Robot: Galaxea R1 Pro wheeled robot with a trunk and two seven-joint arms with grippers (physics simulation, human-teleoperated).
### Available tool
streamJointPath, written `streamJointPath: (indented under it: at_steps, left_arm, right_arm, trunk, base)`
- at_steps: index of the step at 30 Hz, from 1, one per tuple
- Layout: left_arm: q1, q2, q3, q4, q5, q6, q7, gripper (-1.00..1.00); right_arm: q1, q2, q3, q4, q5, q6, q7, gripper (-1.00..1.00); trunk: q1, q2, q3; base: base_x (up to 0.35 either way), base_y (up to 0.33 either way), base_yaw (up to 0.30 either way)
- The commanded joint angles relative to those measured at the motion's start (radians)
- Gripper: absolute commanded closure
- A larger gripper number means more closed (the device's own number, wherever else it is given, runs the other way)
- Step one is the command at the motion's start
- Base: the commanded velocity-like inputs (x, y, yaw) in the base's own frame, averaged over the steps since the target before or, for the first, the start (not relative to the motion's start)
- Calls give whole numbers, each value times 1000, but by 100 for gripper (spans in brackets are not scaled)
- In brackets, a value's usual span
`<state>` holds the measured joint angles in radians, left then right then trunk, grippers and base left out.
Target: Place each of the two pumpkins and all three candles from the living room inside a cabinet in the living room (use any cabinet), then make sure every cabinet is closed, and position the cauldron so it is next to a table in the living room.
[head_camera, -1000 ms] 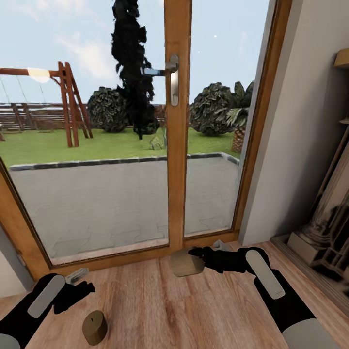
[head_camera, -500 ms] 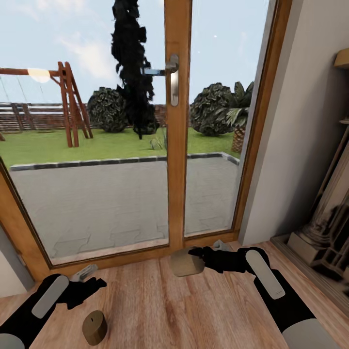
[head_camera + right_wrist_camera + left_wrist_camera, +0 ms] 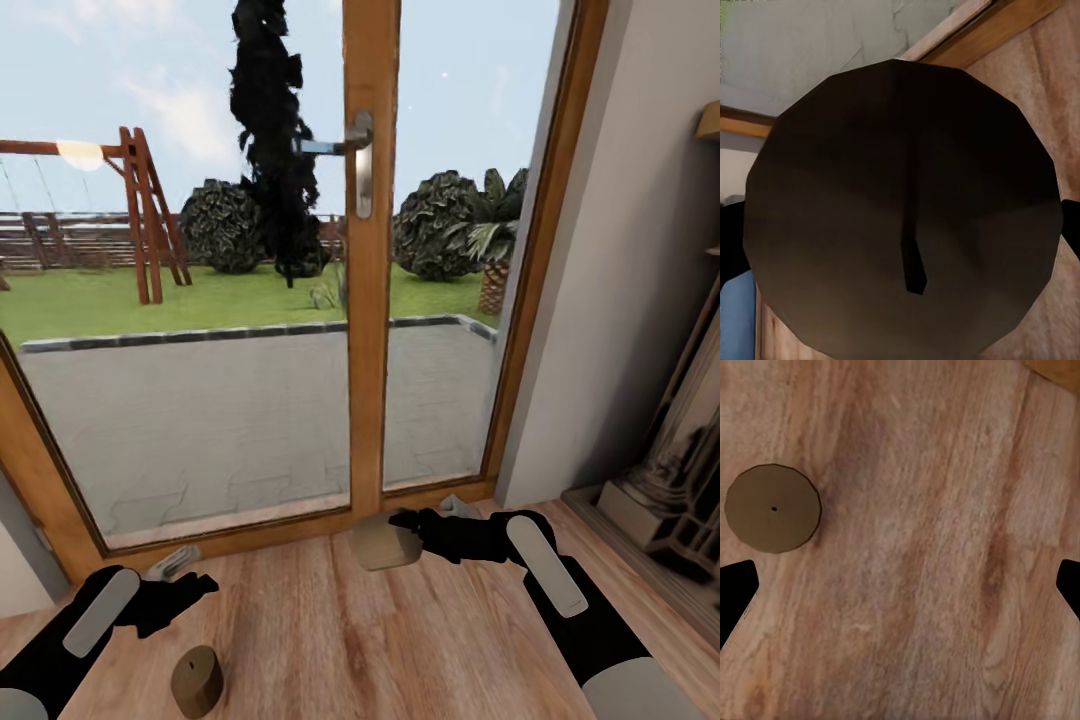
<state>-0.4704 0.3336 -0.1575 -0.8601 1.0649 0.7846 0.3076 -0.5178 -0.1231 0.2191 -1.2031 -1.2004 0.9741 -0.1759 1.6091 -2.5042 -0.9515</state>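
Ahead, a tall wood-framed glass door (image 3: pixel 372 300) takes up most of the head view, with a lawn, a swing frame and dark shrubs beyond the glass; a pale wall (image 3: pixel 620 260) stands at the right, and a wooden floor (image 3: pixel 330 640) runs beneath both arms; the right arm reaches forward low over the floor near the door's sill, and its right tool (image 3: pixel 402 530) grips a candle (image 3: pixel 382 545) between its fingers, the candle's round dark end with its short wick (image 3: pixel 913 262) facing the right wrist camera; the left tool (image 3: pixel 196 583) hovers above the floor with its jaws spread wide and nothing between them; a second candle (image 3: pixel 196 681) stands upright on the floor just beside and below that tool, seen from above in the left wrist view as a brown disc (image 3: pixel 773 508) off to one side of the two dark fingertips (image 3: pixel 735 592).
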Motion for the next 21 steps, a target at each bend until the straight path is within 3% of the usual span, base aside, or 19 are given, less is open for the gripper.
streamJointPath:
  at_steps: [1, 10, 15, 21]
  left_arm:
    - [-1, 1, -4, -1, 11, -1, 10, -100]
    - [-1, 2, -4, -2, 7, -3, 18, -100]
    - [-1, -6, 2, -1, -50, -28, 20, -100]
    - [-1, -7, 3, 11, -68, -44, 21, -100]
  right_arm:
    - [-1, -1, 2, -1, -11, 1, -11, 100]
    - [-1, 0, 2, -1, -11, 0, -11, 100]
    - [-1, 0, 2, -1, -11, 0, -12, 100]
    - [-1, -1, 2, -1, -11, 0, -12, 100]
  trunk:
    - [0, 0, -1]
    - [0, 0, -1]
    - [0, 0, -1]
    - [0, 0, -1]
  base:
    - [33, 30, 0]
    - [84, 124, 0]
    - [105, 74, 0]
    - [167, 68, 0]
